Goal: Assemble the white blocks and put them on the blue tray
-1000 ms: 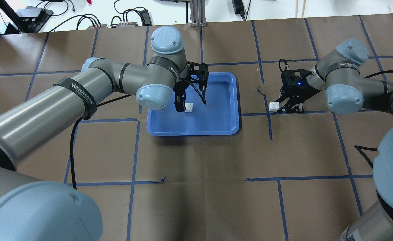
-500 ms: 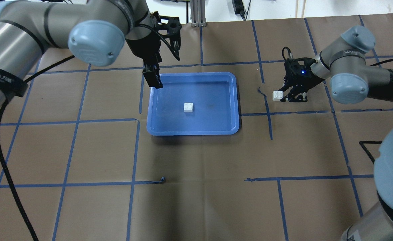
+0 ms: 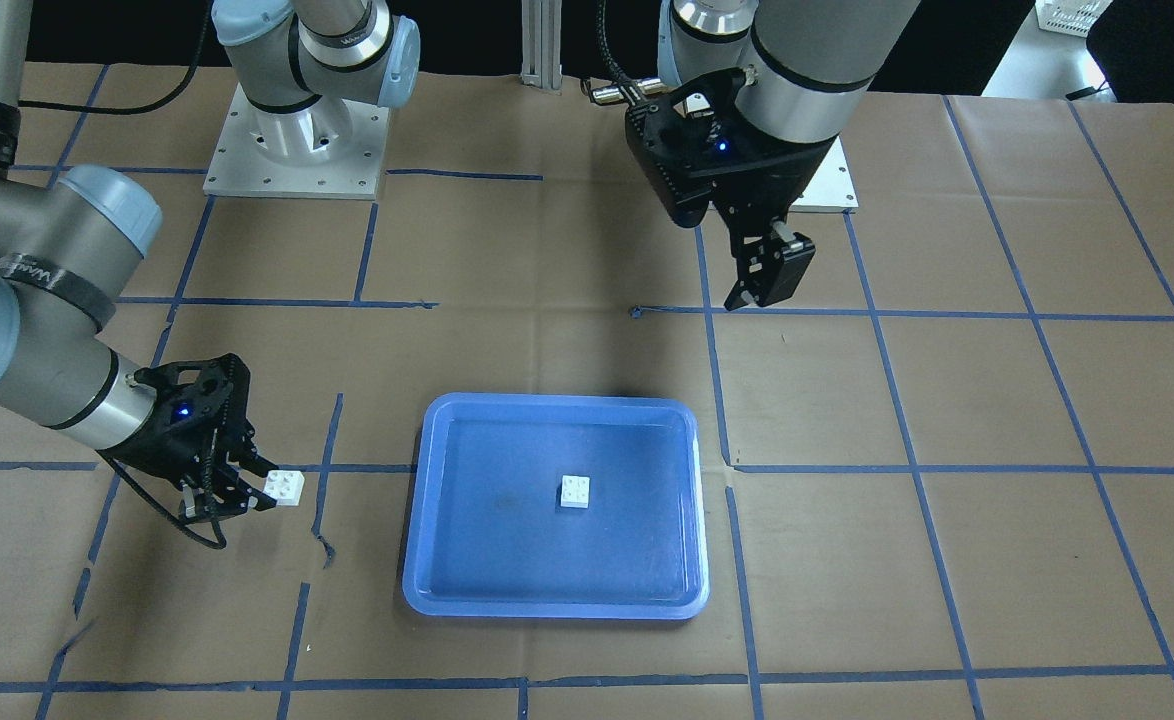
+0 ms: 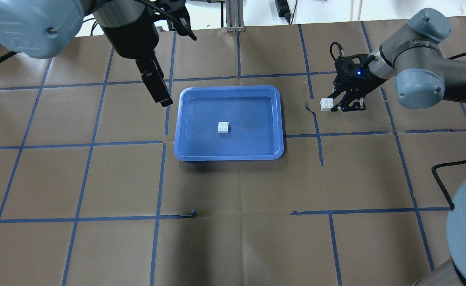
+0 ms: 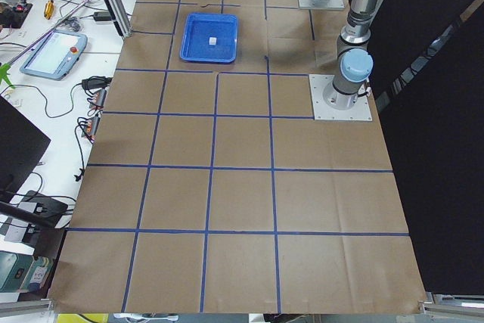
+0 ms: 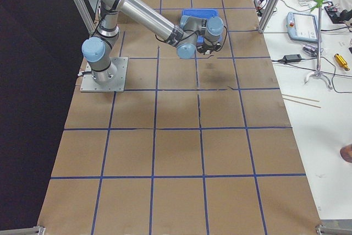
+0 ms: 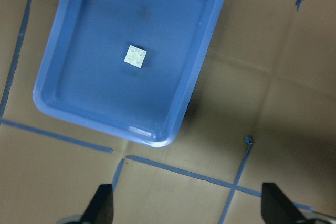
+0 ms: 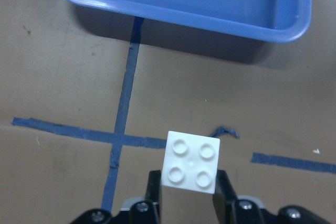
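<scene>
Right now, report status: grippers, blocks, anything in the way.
Left gripper open, empty, high beside the blue tray. Right gripper shut on held white block, off the tray. Second white block studs-up inside tray. Nothing seen between held block and tray.

Two white blocks (each with four round bumps on top): the first white block (image 4: 223, 127) and the second white block (image 4: 327, 104). One blue tray (image 4: 230, 156). Two grippers: the left gripper (image 3: 765, 285) and the right gripper (image 3: 259, 490).
</scene>
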Available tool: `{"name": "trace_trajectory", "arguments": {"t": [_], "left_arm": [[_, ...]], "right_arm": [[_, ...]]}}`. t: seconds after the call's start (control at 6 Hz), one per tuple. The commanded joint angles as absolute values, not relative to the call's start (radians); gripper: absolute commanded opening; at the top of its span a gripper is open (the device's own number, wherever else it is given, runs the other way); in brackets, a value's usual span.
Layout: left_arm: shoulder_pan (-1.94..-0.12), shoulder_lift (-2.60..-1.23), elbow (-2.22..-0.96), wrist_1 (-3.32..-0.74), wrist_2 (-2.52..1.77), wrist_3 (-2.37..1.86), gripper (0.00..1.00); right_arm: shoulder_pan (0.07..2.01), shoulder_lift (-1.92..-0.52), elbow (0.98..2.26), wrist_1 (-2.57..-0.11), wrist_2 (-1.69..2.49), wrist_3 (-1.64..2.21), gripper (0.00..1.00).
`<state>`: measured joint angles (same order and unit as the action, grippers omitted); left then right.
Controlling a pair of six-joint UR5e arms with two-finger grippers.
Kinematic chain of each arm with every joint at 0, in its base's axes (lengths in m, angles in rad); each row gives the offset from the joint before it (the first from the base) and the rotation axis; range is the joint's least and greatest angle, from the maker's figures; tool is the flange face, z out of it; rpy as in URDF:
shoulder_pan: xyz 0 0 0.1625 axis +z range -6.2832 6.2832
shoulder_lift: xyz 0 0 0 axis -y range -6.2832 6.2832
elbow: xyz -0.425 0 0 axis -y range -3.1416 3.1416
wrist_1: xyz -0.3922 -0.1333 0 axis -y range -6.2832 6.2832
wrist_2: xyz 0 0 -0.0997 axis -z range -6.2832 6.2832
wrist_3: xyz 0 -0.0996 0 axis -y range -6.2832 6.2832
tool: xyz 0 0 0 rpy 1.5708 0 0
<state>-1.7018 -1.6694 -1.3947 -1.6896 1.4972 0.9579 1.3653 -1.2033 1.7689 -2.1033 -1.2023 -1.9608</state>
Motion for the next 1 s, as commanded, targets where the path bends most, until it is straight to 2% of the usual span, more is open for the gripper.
{"name": "trace_trajectory", "arguments": {"t": [0.0, 0.17, 0.5, 0.83], "left_arm": [[-1.636, -1.608, -1.448, -1.605, 1.57, 0.661, 0.98], [-1.608, -1.606, -1.46, -1.447, 1.624, 0.435, 0.99], [-1.589, -1.577, -1.538, -1.386, 1.623, 0.205, 0.99], [-1.582, -1.581, -1.534, -1.372, 1.621, 0.129, 0.99]], "right_arm": [[1.461, -1.218, 1.769, -2.1, -1.192, -1.888, 0.21], [1.515, -1.218, 1.769, -2.114, -1.192, -1.77, 0.21], [1.6, -1.195, 1.772, -2.184, -1.19, -1.581, 0.21], [1.698, -1.131, 1.772, -2.325, -1.192, -1.426, 0.21]]}}
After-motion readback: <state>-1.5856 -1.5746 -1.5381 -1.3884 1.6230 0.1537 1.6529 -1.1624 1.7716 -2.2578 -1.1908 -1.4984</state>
